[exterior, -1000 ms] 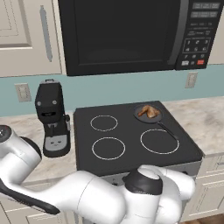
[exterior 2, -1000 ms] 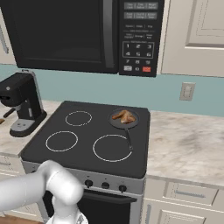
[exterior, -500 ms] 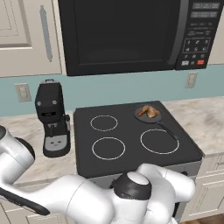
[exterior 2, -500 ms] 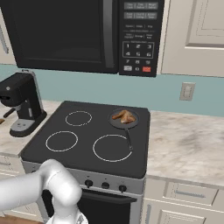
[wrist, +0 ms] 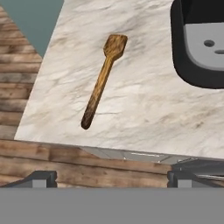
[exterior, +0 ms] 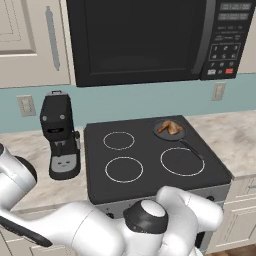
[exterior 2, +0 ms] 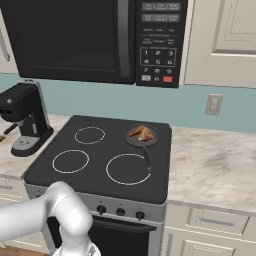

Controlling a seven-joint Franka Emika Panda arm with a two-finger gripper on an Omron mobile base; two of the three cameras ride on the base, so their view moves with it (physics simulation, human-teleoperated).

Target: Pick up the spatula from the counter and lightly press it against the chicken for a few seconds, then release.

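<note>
A brown wooden spatula [wrist: 104, 81] lies flat on the marble counter [wrist: 148, 109], blade toward the top of the hand view and handle end toward the counter's edge. My gripper [wrist: 113, 179] hangs above that edge, short of the handle, open, its two dark fingertips [wrist: 41, 177] far apart with nothing between them. The chicken [exterior: 170, 128] [exterior 2: 142, 133], a golden-brown piece, rests in a small dark pan [exterior: 176, 135] [exterior 2: 131, 138] on the stove's back right burner, with the pan handle pointing toward the front.
The black coffee machine [exterior: 60, 135] [exterior 2: 25, 117] [wrist: 201, 43] stands on the counter left of the stove [exterior: 150, 165], close beside the spatula. A microwave [exterior 2: 100, 40] hangs over the stove. Wooden floor [wrist: 17, 87] shows beyond the counter's end.
In the left base view the arm's white elbow has swung slightly lower and to the left. Pan, chicken and coffee machine have not moved.
</note>
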